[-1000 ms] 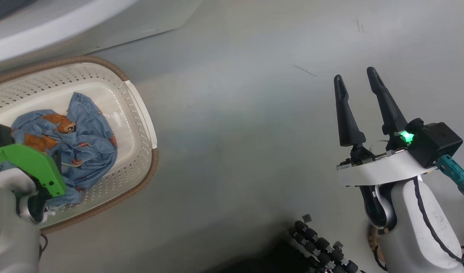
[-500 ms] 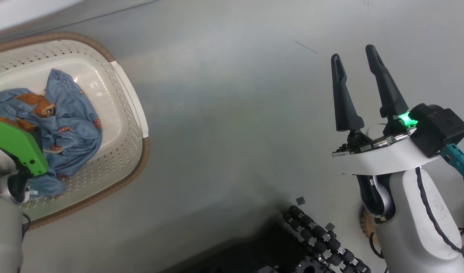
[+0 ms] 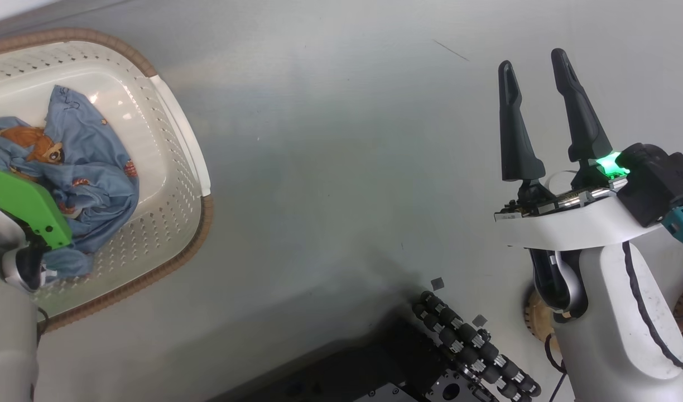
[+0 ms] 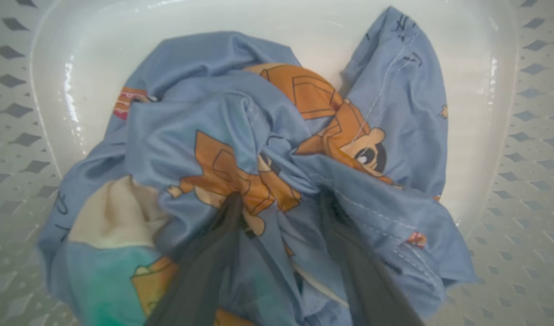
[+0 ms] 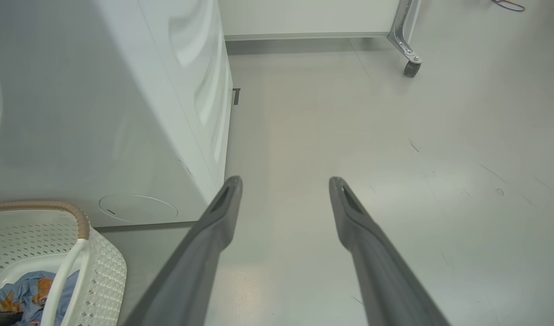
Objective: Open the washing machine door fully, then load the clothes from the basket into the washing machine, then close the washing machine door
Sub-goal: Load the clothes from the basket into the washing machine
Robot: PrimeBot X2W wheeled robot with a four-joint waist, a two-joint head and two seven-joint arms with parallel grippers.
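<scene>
Left gripper [image 4: 280, 195], jaws apart, straddles a bunched fold of the clothes [image 4: 191, 127] in the basket [image 4: 526, 90], soft, light fabric probably best pinched there; right gripper [image 3: 534, 61] likewise apart.

Soft matt cloth clothes [image 4: 204, 122] in a glossy perforated plastic basket [image 4: 485, 90].

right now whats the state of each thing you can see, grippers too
left gripper, jaws apart, fingertips sunk into the clothes
right gripper, open, empty, above the floor
clothes, lying crumpled in the basket
basket, upright on the floor, holding the clothes
washing machine, standing beside the basket
</scene>
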